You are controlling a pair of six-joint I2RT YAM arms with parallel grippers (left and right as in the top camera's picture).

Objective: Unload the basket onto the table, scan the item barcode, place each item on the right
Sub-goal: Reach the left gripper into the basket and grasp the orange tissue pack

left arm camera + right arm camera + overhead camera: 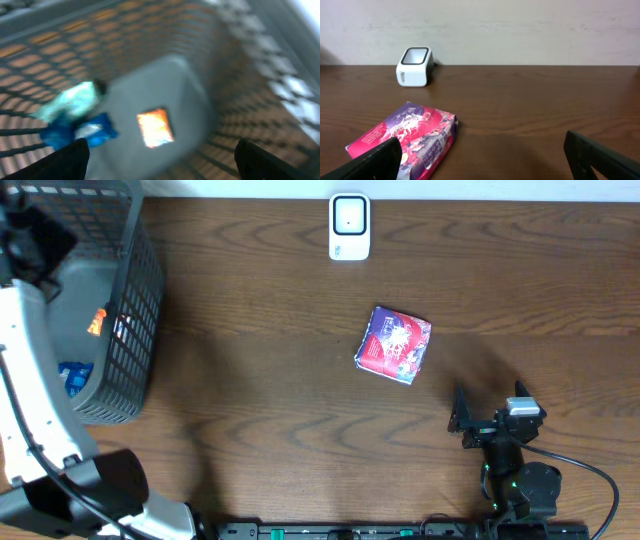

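At five o'clock on the desk (250,410), the right tool (482,145) gapes empty; a glancing pinch could skid the packet (393,344); the blurred left tool (161,147) seems open too.

I saw the purple-and-pink packet (393,344) lying flat and skewed, well apart from the upright white scanner (349,226).

We see the overhead view evenly and softly lit, sharp but for the blurred left arm and gripper. The brown table (270,300) carries a faint diffuse shadow right of the snack packet (394,345) and another at the lower left. The left wrist view is badly smeared: the basket (60,45) mesh runs into streaks, and an orange item (156,127) glows, washed out at its middle. In the right wrist view the pale wall (520,30) is bright, while the right pincer (481,150) shows its fingers (370,162) dark and soft-edged.
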